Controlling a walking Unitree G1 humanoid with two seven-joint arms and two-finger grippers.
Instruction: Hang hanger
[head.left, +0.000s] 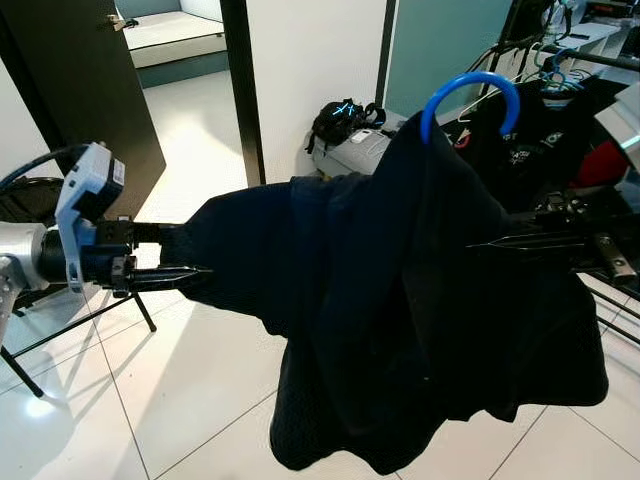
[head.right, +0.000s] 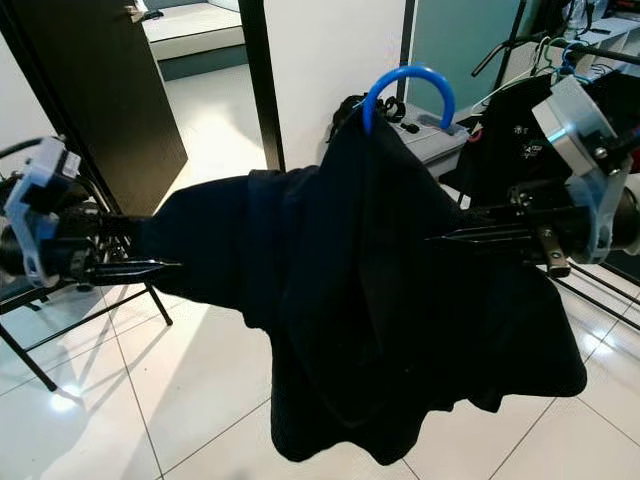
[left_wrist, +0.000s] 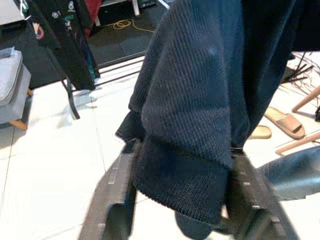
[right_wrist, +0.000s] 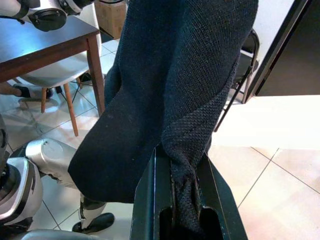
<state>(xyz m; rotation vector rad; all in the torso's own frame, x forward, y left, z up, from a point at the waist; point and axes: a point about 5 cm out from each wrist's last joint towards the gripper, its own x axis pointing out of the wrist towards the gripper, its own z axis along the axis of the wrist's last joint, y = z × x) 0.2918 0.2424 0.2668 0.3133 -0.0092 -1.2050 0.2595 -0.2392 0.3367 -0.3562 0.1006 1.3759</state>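
With left tool open around the sleeve at 9 o'clock, right tool pinches the dark garment (head.left: 400, 320) at 3. Its blue hanger (head.left: 470, 95) hook stands free at 12; the rack (head.left: 590, 55) beyond, probably the target, awaits.

Left gripper (head.left: 185, 255) is held at frame left, right gripper (head.right: 450, 236) at frame right; only the right is clamped on dark cloth (head.left: 400, 300), arms raised level.
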